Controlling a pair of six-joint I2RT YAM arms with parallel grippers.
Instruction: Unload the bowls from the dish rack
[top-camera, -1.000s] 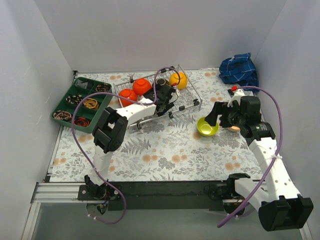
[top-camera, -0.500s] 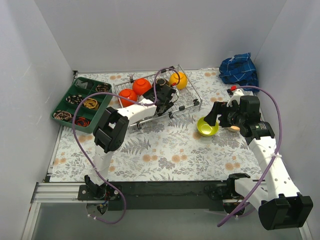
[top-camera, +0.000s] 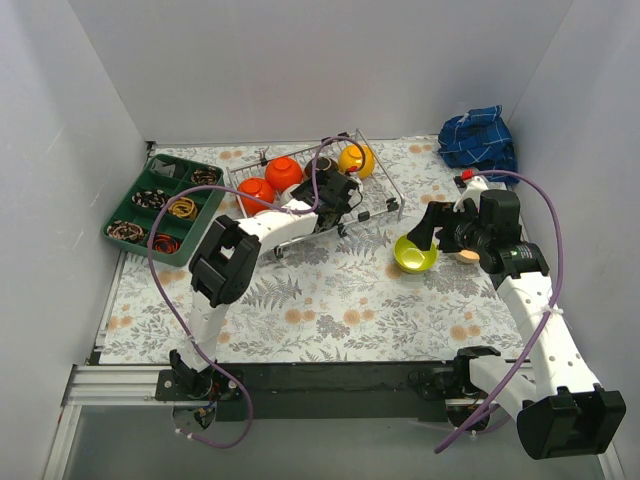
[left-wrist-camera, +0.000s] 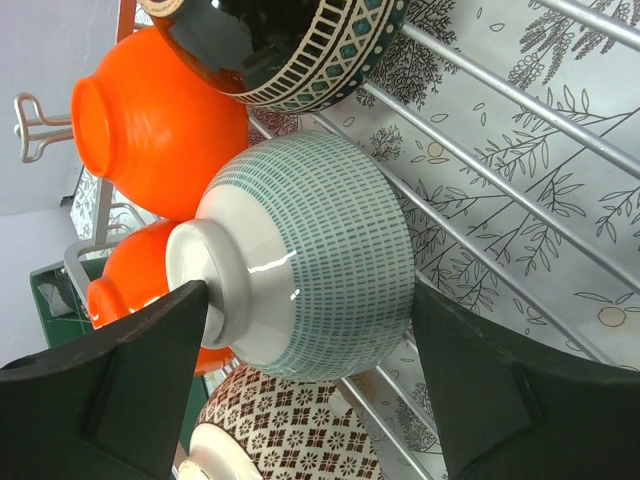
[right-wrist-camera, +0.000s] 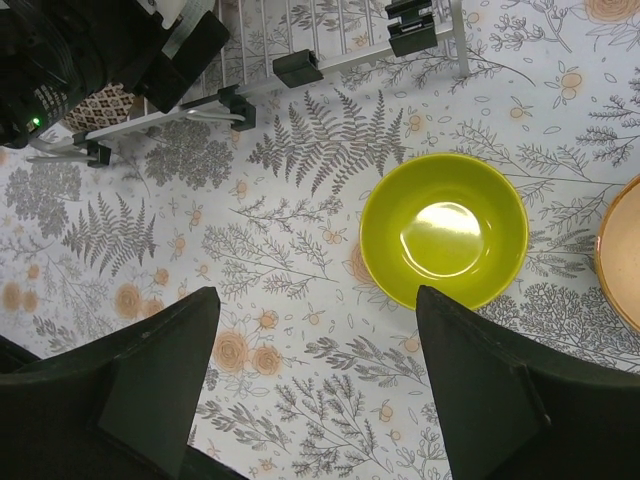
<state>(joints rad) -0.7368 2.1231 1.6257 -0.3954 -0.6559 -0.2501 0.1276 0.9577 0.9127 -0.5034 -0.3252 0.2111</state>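
The silver wire dish rack (top-camera: 378, 196) stands at the back of the table with two orange bowls (top-camera: 283, 172) and a yellow bowl (top-camera: 355, 160) in it. My left gripper (top-camera: 330, 190) reaches into the rack. In the left wrist view its fingers touch the foot and the rim of a white bowl with green dashes (left-wrist-camera: 320, 270) that lies on its side. An orange bowl (left-wrist-camera: 150, 130), a black patterned bowl (left-wrist-camera: 290, 50) and a brown patterned bowl (left-wrist-camera: 290, 430) crowd round it. My right gripper (right-wrist-camera: 318, 300) hangs open well above a lime bowl (right-wrist-camera: 444, 230) on the table.
A green compartment tray (top-camera: 165, 207) of small items sits at the left. A blue cloth (top-camera: 478, 138) lies in the back right corner. A peach bowl (right-wrist-camera: 625, 260) rests on the table to the right of the lime bowl (top-camera: 415, 254).
My left gripper's fingers have closed in on the green-dashed bowl. The right arm has barely moved.
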